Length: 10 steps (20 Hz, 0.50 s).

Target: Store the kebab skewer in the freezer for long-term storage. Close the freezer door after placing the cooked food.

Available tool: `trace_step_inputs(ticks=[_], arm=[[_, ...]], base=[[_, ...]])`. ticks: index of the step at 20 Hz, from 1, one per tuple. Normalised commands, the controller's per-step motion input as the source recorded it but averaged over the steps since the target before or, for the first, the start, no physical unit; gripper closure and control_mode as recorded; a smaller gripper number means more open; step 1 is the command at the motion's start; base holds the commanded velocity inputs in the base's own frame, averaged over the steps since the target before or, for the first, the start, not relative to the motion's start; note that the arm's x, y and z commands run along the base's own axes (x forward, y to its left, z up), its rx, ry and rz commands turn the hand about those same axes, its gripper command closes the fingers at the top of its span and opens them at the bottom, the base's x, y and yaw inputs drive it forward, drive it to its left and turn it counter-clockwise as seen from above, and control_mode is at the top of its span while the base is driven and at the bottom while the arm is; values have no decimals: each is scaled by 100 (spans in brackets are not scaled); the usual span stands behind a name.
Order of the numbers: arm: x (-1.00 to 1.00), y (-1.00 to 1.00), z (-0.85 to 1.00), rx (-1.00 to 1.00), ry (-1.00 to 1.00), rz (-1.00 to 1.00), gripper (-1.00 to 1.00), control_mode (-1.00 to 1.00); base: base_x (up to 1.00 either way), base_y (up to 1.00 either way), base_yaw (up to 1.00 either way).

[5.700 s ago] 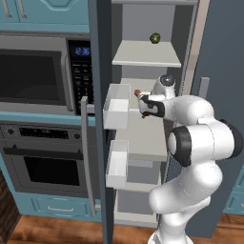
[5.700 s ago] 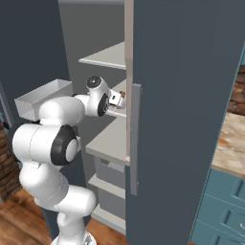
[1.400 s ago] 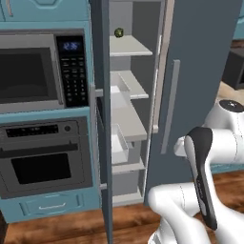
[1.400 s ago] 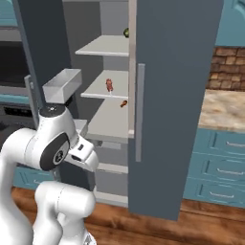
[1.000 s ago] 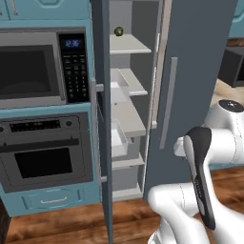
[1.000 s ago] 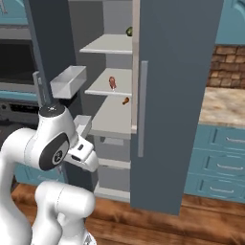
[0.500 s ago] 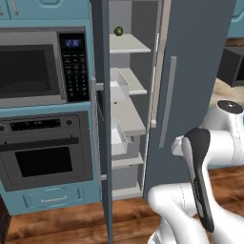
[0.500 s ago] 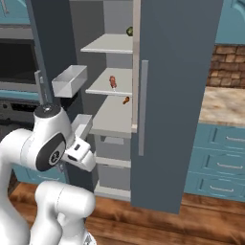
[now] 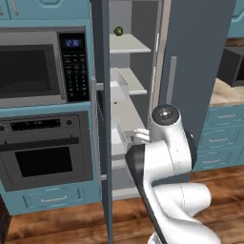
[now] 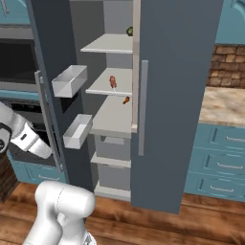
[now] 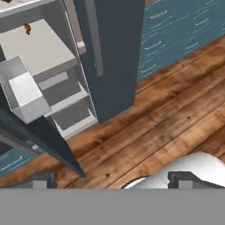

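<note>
Looking at the right base view, you see the freezer (image 10: 112, 115) taking up the middle of the frame, its pale shelves exposed. The freezer door (image 10: 50, 86) stands swung out at the left of that frame, white inner bins facing the compartment. The plain matching door (image 10: 177, 95) fills the right half, shut. In the left base view the microwave (image 9: 43, 66) and the oven (image 9: 45, 152) sit at the left, one above the other. The kebab skewer (image 10: 113, 82) lies on the middle shelf, centre of the right base view, with another reddish-brown bit (image 10: 126, 100) on the shelf just below it. A small round green item (image 10: 129, 31) rests on the top shelf. Your jaws (image 11: 112, 178) stand wide and hold nothing, low in the hand view over the wooden floor (image 11: 176, 101), well apart from the skewer.
</note>
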Motion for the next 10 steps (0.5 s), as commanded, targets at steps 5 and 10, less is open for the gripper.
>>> trace_step_inputs(ticks=[5,10], arm=[[6,100,0,-19,-32,-33,-100,-100],[38,95,1,-12,-5,-24,-100,-100]], base=[[0,0,0],[0,0,0]])
